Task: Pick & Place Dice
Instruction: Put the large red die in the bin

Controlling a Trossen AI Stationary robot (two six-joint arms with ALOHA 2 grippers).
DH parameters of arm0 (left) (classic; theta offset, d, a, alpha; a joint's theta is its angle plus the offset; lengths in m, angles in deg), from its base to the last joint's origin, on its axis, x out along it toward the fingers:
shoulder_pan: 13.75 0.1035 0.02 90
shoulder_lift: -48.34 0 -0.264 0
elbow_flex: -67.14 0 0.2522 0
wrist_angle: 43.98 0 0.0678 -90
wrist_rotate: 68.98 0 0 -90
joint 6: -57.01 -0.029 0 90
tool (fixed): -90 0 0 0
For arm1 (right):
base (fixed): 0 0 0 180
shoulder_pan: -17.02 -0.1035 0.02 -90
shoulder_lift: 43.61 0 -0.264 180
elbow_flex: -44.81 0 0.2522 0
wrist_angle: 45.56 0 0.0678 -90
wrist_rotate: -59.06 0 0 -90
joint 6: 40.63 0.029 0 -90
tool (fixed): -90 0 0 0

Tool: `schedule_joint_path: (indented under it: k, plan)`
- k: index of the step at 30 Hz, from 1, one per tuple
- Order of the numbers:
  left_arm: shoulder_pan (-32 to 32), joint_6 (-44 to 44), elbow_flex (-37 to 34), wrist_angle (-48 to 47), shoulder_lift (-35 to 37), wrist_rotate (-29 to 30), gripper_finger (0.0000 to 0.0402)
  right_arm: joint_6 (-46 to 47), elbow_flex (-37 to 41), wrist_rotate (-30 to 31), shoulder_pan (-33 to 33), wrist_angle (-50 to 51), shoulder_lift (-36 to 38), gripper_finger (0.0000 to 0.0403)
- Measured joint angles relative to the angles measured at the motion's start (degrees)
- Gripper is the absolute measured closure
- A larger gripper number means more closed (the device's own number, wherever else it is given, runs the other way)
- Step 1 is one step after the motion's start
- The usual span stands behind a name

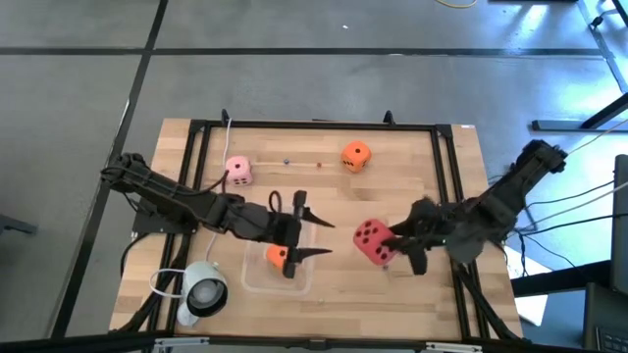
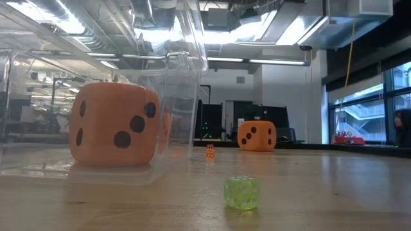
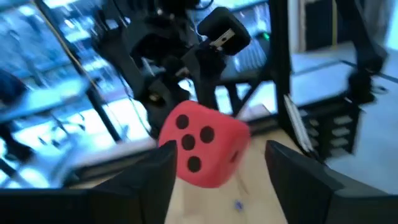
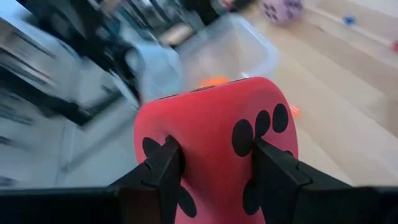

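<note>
Four large dice show, none bearing readable writing: right gripper clamps the red die; left gripper spread wide over an orange die in the clear bin; pink die and another orange die lie near the table's far edge — well apart.

One orange soft die is seated in the clear plastic tray. The red soft die is held right of it by the right gripper. The pale pink die and second orange die are placed behind.

Industrial lab space, exposed ceiling ducts, strip lights, concrete floor, black-framed wooden workbench
</note>
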Motion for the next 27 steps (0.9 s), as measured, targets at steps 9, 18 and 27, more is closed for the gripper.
schedule_joint_path:
  k: [9,18,27]
  plan:
    - [1.1,-0.9,0.0,-0.1,0.0,2.5,0.0073,-7.5,0.0,-1.6,1.6,-14.0,4.1,0.025]
    - [1.5,-0.8,0.0,1.1,-0.6,2.5,0.0028,-7.2,0.0,-5.1,4.4,-14.0,3.9,0.0253]
    - [2.0,-1.5,0.0,9.0,-4.3,2.1,0.002,-8.6,0.0,-11.4,10.2,-16.9,2.7,0.0267]
